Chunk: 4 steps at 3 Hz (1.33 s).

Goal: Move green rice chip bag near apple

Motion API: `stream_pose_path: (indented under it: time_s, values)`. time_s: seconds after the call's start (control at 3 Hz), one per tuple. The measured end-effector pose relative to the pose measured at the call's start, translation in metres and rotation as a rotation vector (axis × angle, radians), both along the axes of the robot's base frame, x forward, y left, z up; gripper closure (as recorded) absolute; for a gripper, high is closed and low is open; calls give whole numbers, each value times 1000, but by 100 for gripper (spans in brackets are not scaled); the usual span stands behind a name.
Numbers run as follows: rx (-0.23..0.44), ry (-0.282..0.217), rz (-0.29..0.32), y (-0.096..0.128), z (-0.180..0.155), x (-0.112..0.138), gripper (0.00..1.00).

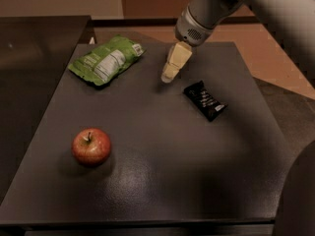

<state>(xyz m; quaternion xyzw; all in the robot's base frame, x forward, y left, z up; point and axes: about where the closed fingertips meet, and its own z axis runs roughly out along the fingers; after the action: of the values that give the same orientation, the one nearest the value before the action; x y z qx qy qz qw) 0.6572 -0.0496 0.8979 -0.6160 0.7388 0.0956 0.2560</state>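
On my feed the dark grey table (177, 181) fills most of the view, matte with a dull speckled sheen near its front edge. A darker counter (34, 63) sits to its left and a tan floor (275, 48) lies beyond. The grey arm (231, 4) comes in from the upper right. Its pale yellow gripper (168, 77) points down over the table's far half and carries nothing; I cannot tell whether it is open or closed. The green rice chip bag (106, 60), flat and crinkled, lies at the far left, apart from the gripper. The apple (91, 147), round and glossy red, sits near the front left, well apart from the bag. A small black wrapper (205, 100) lies to the gripper's right.
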Motion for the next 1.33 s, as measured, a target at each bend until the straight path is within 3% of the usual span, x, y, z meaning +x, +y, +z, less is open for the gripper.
stream_pose_path:
  time_s: [0.67, 1.0, 1.33]
  values:
    - [94, -14, -6, 57, -11, 33, 0]
    - [127, -24, -14, 77, -14, 45, 0]
    - [150, -2, -26, 93, -21, 57, 0]
